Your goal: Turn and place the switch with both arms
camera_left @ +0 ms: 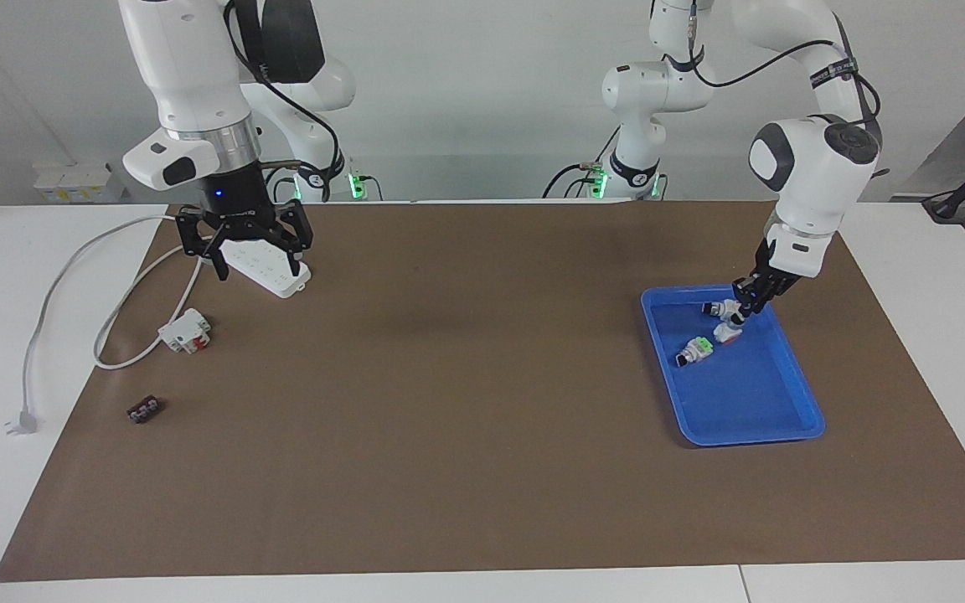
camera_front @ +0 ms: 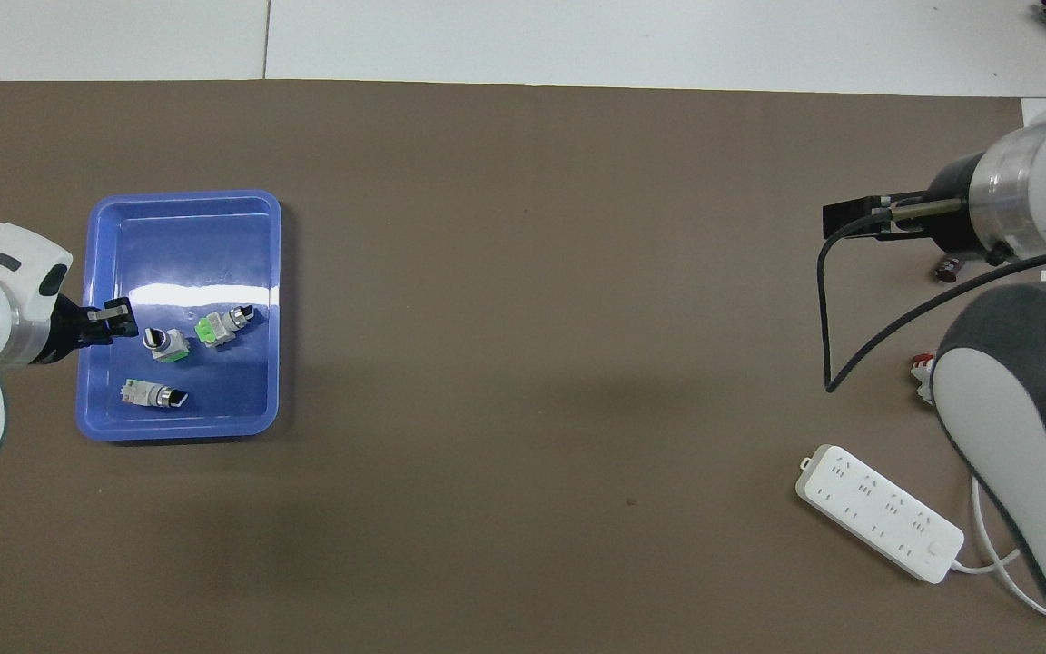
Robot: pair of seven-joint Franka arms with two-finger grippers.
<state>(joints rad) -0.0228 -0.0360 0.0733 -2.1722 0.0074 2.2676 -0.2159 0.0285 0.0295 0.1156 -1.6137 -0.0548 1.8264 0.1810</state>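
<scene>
Left tool: over the tray's rim at the left arm's end, at nine o'clock of the tray in the overhead view; nothing held; cannot tell how wide the opening is
Switch: on its side in the blue tray, just at four o'clock of the left tool in the overhead view, apart from it; black knob tip toward the tool, green end away
Second switch: at two o'clock of the first, close beside it
Third switch: at six o'clock of the first, nearer to the robots
Right tool: spread wide, empty, waiting over the mat at the right arm's end of the surface
Risk, regrasp: likely to pinch the rounded knob off centre, so the switch could pivot or squirt out
Risk, crowding: neighbours close enough to be nudged or caught along with it
Risk, rim: low approach over the tray wall could tip or drag the tray
Risk, handover: long carry to the right tool, so a loose hold could drop the switch
Writing: none readable; marks on the tools and the left arm's cable band too small to make out
</scene>
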